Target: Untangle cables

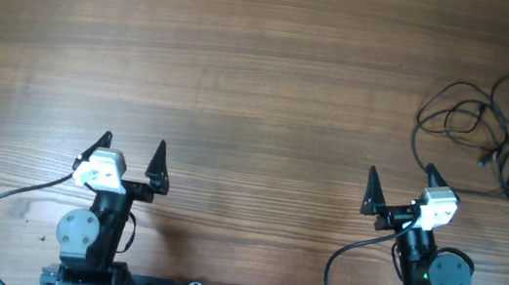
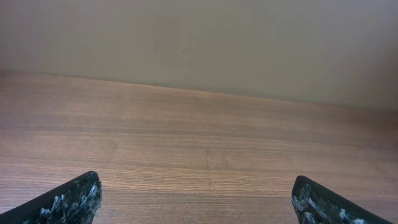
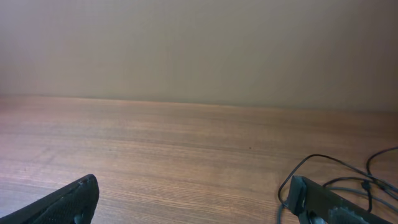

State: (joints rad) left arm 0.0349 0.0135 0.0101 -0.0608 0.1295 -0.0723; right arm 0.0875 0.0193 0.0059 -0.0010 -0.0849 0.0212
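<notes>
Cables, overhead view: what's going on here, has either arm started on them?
Nothing is being handled yet. The cables lie in a loose tangle at the far right of the table, untouched. The left gripper and right gripper are both open and empty at the near edge. The right one is closer to the tangle, and its wrist view catches some of the loops.

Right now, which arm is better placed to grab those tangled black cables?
The right, probably: the cables lie on the right side, beyond the open right gripper and visible in its wrist view. The left gripper sits far across.
</notes>
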